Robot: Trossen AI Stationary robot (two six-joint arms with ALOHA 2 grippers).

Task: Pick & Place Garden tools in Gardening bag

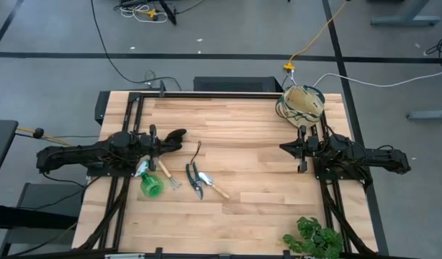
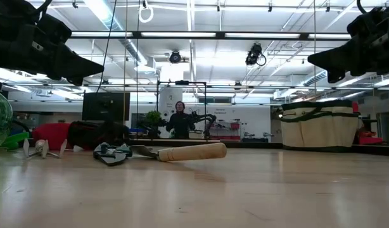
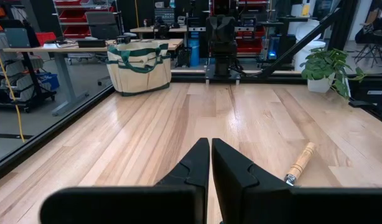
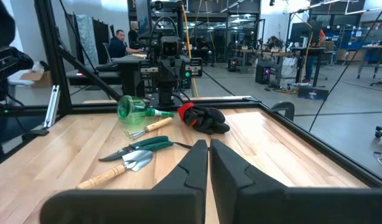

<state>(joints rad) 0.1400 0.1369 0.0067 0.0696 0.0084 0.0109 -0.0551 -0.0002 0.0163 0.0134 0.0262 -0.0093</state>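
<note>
Gardening bag (image 1: 303, 101) at table's far right corner, contents unseen, left hand (image 1: 153, 142) and right hand (image 1: 284, 148) each shut

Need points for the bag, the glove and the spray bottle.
bag (image 3: 139, 67), left wrist view, front fabric wall.
glove (image 4: 204, 118), right wrist view, black back.
spray bottle (image 1: 151, 185), high view, green body.

Wooden table (image 1: 257, 180) with garden gear

On it lie a spray bottle (image 1: 151, 183), rake (image 1: 168, 175), shears (image 1: 194, 180), trowel (image 1: 214, 186), glove (image 1: 175, 137), bag (image 1: 304, 102) and plant (image 1: 316, 237).
</note>
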